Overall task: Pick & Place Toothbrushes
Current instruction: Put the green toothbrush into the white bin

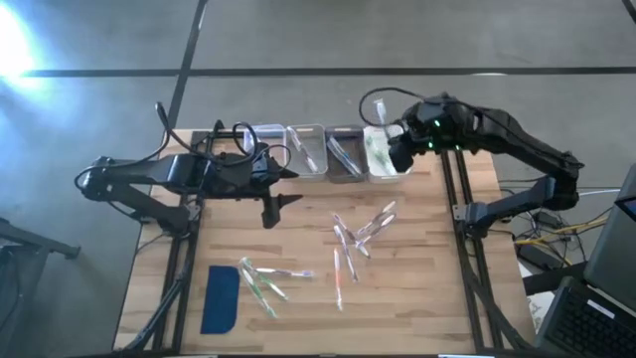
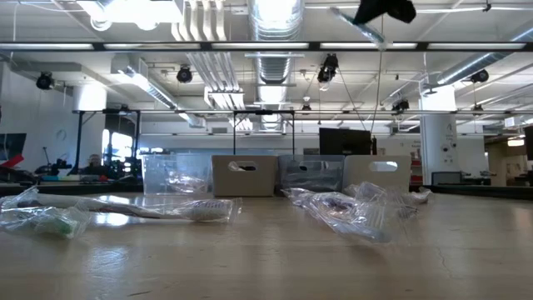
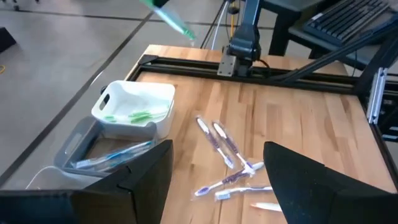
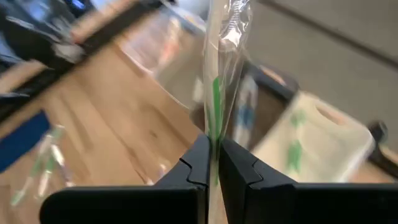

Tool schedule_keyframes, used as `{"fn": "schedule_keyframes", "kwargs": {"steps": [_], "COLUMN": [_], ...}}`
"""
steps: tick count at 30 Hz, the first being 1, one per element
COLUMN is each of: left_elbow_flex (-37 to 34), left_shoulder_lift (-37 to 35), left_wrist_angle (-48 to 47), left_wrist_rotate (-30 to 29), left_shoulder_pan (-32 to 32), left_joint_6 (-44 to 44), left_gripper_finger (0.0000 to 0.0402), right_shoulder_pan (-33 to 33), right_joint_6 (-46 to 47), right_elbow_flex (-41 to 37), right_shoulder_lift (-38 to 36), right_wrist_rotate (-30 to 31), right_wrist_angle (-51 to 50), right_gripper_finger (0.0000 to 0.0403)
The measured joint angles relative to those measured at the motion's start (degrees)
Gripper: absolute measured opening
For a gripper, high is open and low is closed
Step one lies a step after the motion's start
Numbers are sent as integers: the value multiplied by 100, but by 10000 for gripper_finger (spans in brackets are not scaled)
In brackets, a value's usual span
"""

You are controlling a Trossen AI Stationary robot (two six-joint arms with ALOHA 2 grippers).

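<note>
green toothbrush held above the white bin

the right gripper (image 4: 212, 163) is pinching a wrapped green toothbrush (image 4: 216, 106) upright over the white bin (image 1: 383, 159) at the table's far edge. loose toothbrushes (image 1: 360, 234) are lying mid-table. the left gripper (image 1: 270, 210) is hanging there, fingers apart.

Right gripper (image 4: 212, 163) raised at table's far edge, fingers clamped. Left gripper (image 1: 270, 205) hovering, fingers spread.

Green-accented wrapped toothbrush (image 4: 216, 93) upright between closed right jaws, above white bin (image 4: 311, 140).
</note>
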Motion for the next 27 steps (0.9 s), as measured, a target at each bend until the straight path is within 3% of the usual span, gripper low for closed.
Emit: {"fn": "schedule_keyframes", "kwargs": {"steps": [10, 27], "left_elbow_flex": [0, 0], "left_shoulder_lift": [0, 0], "left_wrist_angle": [17, 17], "left_wrist_rotate": [-1, 1], "left_shoulder_pan": [2, 2], "left_joint_6": [0, -3], "left_gripper_finger": [254, 252], "right_shoulder_pan": [-1585, -2308], "right_joint_6": [-643, -1470], "right_elbow_flex": [73, 73], "right_shoulder_lift": [905, 2264], "right_wrist_rotate": [-1217, -1241], "right_wrist_angle": [-445, -469], "right_gripper_finger": [11, 12]}}
